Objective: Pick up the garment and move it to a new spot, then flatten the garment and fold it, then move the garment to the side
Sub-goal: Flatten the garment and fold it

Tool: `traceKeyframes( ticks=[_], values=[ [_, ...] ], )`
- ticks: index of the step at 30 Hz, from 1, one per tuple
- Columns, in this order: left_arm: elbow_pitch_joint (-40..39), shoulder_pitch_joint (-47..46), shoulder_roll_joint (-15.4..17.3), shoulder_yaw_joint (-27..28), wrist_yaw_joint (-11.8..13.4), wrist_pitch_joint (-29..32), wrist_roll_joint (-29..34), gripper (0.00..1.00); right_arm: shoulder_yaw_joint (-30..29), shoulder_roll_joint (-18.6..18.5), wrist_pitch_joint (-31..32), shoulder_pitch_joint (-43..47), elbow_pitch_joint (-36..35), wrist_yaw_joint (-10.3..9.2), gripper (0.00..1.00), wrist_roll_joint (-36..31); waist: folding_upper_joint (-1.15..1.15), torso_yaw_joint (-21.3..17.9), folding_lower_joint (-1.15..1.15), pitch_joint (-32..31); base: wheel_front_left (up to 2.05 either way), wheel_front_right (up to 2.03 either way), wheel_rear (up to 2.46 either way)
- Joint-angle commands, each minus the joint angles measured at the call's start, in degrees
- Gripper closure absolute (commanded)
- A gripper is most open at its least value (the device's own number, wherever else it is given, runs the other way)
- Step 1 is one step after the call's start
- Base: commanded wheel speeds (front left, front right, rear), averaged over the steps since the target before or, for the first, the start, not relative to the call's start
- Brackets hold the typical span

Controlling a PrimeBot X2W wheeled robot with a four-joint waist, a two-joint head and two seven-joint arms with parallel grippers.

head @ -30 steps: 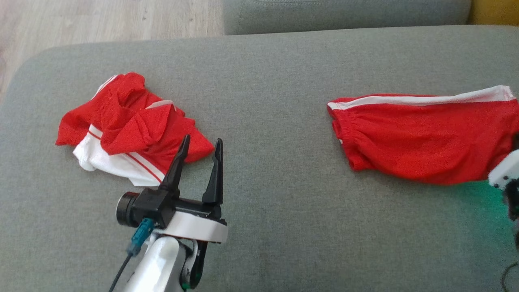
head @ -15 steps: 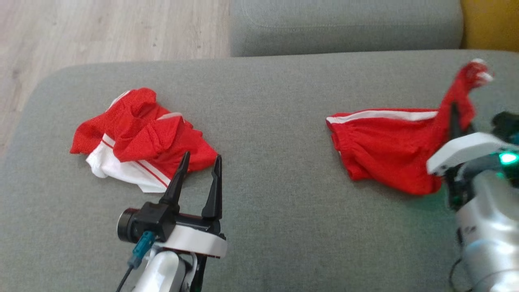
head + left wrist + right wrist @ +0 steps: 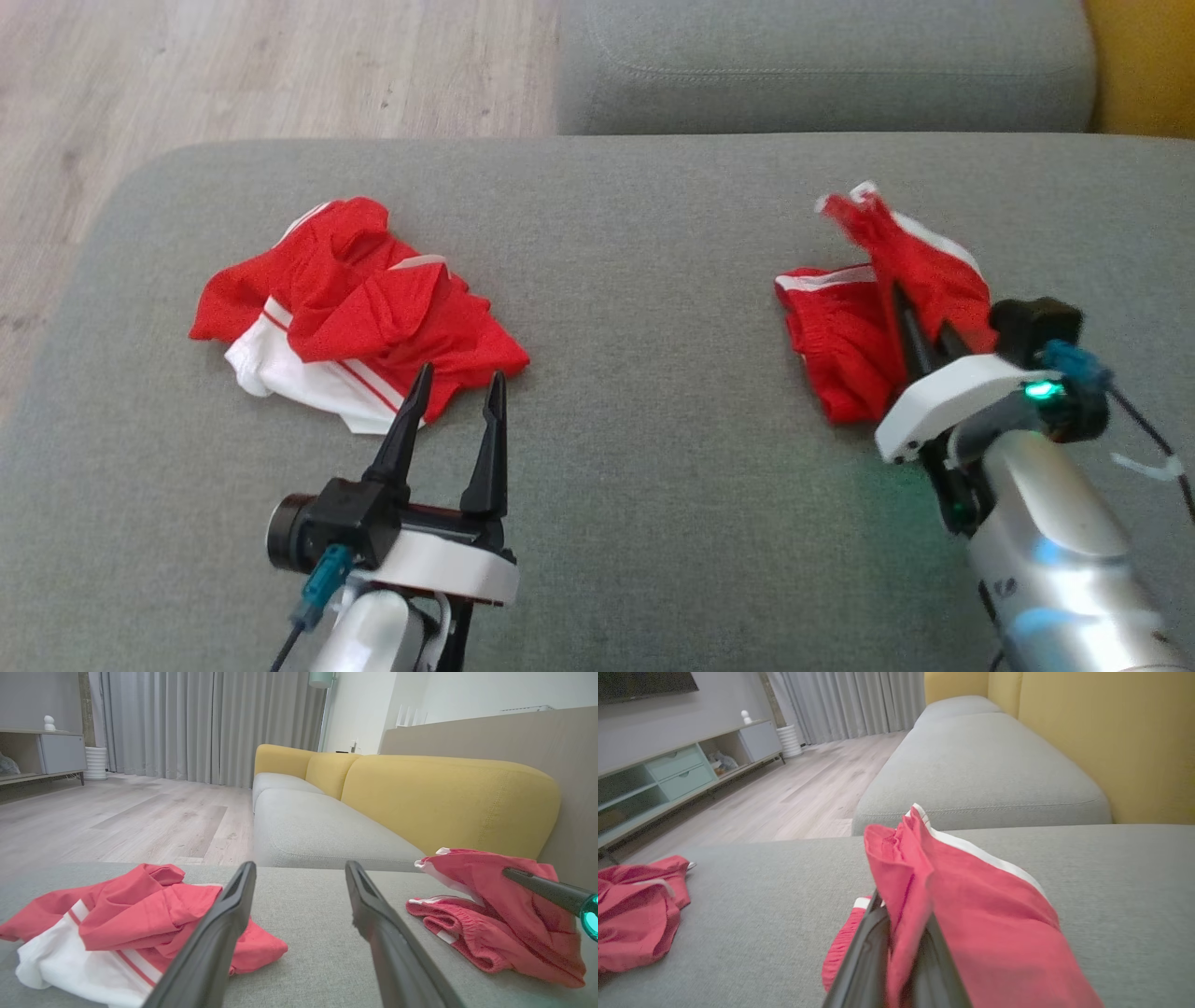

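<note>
The grey sofa seat (image 3: 653, 523) is wide, with rounded edges. Behind it there is a second grey seat cushion (image 3: 822, 65), and along the sofa's right side rise yellow backrests (image 3: 448, 798). To the left of the sofa lies a pale wooden floor (image 3: 117, 821). Beyond this floor, far from the sofa, grey curtains (image 3: 187, 723) hang down to the ground. Beside them stand a white ribbed cylinder (image 3: 96, 763) and a low cabinet (image 3: 668, 774) with drawers. The light is soft and even.

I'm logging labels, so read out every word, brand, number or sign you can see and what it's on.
No readable text.
red garment on the left: white stripes, no print.
red garment on the right: white stripes, no print.
right forearm: a small dark mark, too small to read.
</note>
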Motion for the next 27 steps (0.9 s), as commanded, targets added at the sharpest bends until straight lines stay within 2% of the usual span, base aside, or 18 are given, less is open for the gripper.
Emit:
traceKeyframes(
  ticks=[1,12,13,14,17,21,27],
  values=[
    [-2.06,-1.88,0.3,2.19,-0.33,-0.3,0.52,0.0,2.34,0.49,-0.34,-1.06,-1.8,-0.05,1.0,0.32,0.0,0.41,0.0,0.45,0.0,0.0,0.0],
    [-1.51,-1.97,0.31,1.96,-0.11,-0.3,0.43,0.0,14.06,0.96,-0.94,-0.56,3.0,-0.05,1.0,1.6,0.0,0.97,0.0,1.01,0.0,0.0,0.0],
    [-1.4,-1.91,0.38,1.95,-0.12,-0.3,0.47,0.0,14.74,0.93,-1.0,-0.59,3.61,-0.05,0.56,1.79,0.0,0.76,0.0,0.87,0.0,0.0,0.0],
    [-1.29,-1.9,0.44,2.0,-0.08,-0.3,0.47,0.0,14.98,1.05,-1.18,-0.6,4.11,-0.05,0.0,2.43,0.0,0.51,0.0,0.72,0.0,0.0,0.0],
    [-1.46,-2.07,0.65,2.5,0.14,-0.3,0.34,0.0,15.38,1.03,-2.64,-1.29,4.08,-0.05,0.0,3.73,0.0,-0.99,0.0,0.11,0.0,0.0,0.0],
    [-2.15,-1.89,0.75,3.27,0.39,-0.3,0.13,0.0,12.14,-0.35,-3.87,-2.17,1.17,-0.05,0.0,3.68,0.0,-3.0,0.0,-0.68,0.0,0.0,0.0],
    [-3.44,-0.98,0.73,4.29,0.55,-0.3,0.07,0.0,-0.38,-3.24,-4.22,-0.4,-9.33,-0.05,0.0,-2.27,0.0,-5.96,0.0,-1.9,0.0,0.0,0.0]
  ],
)
